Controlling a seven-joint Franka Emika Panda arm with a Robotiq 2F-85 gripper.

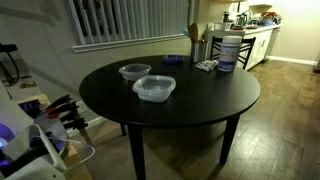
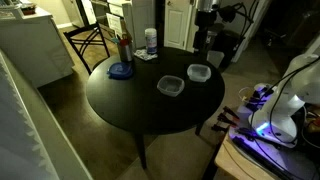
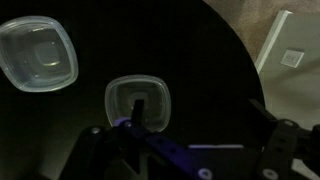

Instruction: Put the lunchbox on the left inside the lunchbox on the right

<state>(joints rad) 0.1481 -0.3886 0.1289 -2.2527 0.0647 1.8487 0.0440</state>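
Observation:
Two clear plastic lunchboxes sit on the round black table (image 1: 200,100). In an exterior view one lunchbox (image 1: 135,71) lies behind the other lunchbox (image 1: 154,88); both also show in an exterior view (image 2: 171,86) (image 2: 198,73). In the wrist view the larger-looking lunchbox (image 3: 38,52) is at the upper left and the other lunchbox (image 3: 125,95) is at the middle. My gripper (image 3: 200,110) is open and empty above the table. Its one fingertip overlaps the middle lunchbox in the picture. It does not touch.
A blue lid (image 1: 170,59), a white tub with a blue label (image 1: 227,50) and small items stand at the table's far side. A blue dish (image 2: 121,70) and bottles (image 2: 151,42) show in an exterior view. The table edge (image 3: 245,70) curves close on the right.

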